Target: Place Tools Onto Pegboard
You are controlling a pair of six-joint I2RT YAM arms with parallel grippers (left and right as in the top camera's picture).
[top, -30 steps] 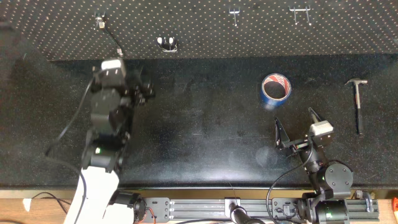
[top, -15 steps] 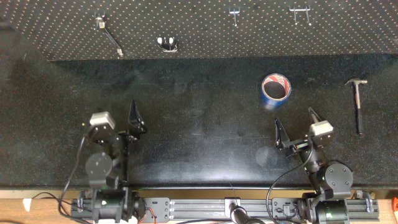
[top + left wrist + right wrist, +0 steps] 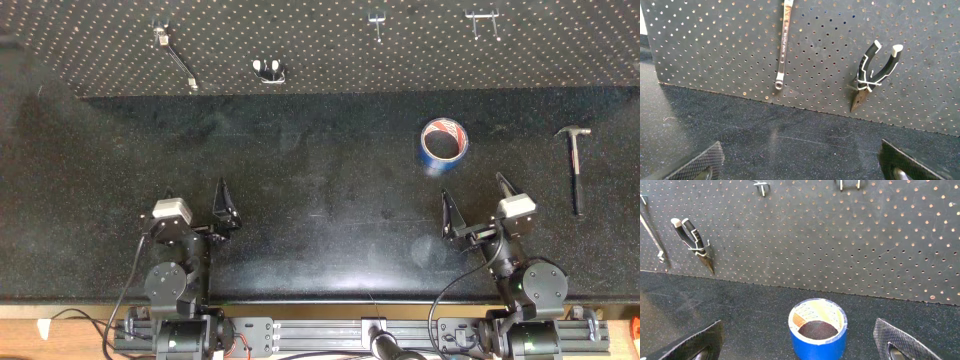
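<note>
Fingers of the left gripper are spread wide, and nothing is held between them. This gripper is kept low over the black table, near its front edge and well apart from the pegboard. The right gripper is likewise held open and empty at the front right. A blue tape roll is stood on end just ahead of it, touched by neither finger. A hammer is laid flat on the table to the right of the roll, its head toward the pegboard. A wrench is hung on the pegboard at the left. Pliers are hung beside it, handles up and tip down. Two metal hooks are fixed farther right on the board.
</note>
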